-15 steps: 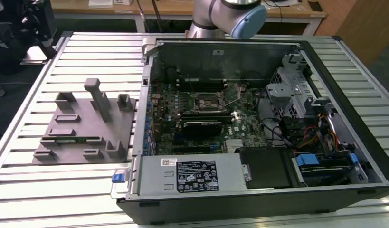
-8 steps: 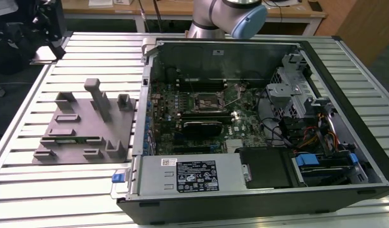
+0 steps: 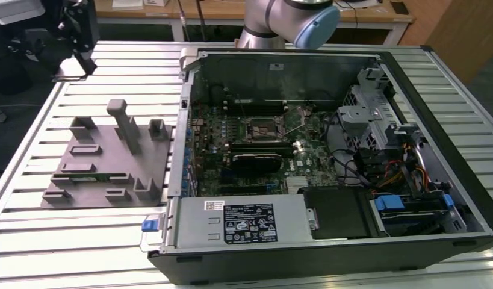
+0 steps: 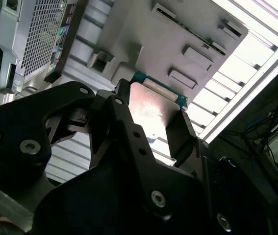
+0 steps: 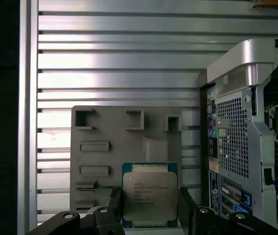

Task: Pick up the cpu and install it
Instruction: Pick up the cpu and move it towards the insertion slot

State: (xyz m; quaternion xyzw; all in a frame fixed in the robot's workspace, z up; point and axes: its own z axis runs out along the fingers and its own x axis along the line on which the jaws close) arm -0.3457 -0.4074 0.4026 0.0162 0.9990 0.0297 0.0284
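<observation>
The cpu, a thin, stiff, light chip with a slick metal lid, is pinched by opposite edges in the jaws, which are closed to its width. It hangs over the grey fixture tray on the slatted desk, beside the open computer case. Its underside is probably delicate, so holding it by the edges suits it.

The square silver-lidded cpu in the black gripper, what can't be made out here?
First wrist view: two edges of the square silver-lidded cpu are covered by fingers of the black gripper.
Second wrist view: glare washes out the cpu's face.
Exterior view: the black square socket is too small to tell open or latched.
</observation>
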